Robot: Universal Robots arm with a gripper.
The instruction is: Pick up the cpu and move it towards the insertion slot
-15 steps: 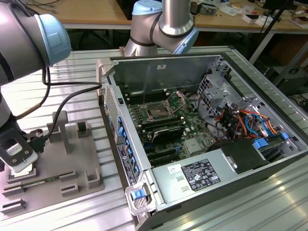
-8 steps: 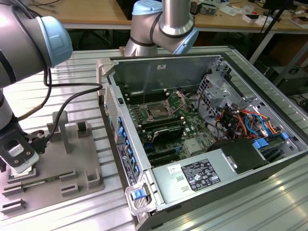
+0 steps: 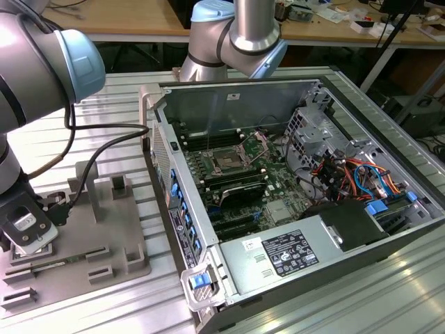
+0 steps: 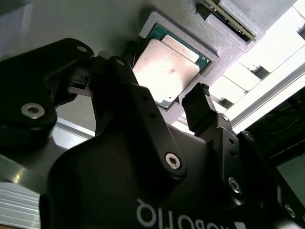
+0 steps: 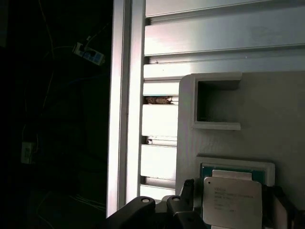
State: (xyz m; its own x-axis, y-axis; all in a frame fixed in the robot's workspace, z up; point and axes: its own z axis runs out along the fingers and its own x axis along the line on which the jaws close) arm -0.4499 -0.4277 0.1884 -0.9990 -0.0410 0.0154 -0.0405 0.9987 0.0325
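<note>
**benchrat:** Exterior view first. The arm point(image 3: 28, 69) bends down at about 8 o'clock and hangs the gripper point(image 3: 29, 240) over the grey tray point(image 3: 118, 229) on the desk point(image 3: 104, 125). The insertion slot point(image 3: 228, 161) is inside the open case point(image 3: 174, 202), well apart, roughly 2 o'clock from the gripper.

**socket_sam:** In the second wrist view the cpu point(image 4: 164, 71) lies flat in its tray pocket. The fingers point(image 4: 196, 107) are spread either side of it, not pinching as far as I can see.

**benchrat:** The first wrist view agrees: there's a sliver of tray on both sides of the chip.

**socket_sam:** My guess is it's light and stiff, with a slick metal lid and a delicate underside. So grip two opposite edges gently and keep it level.
</note>
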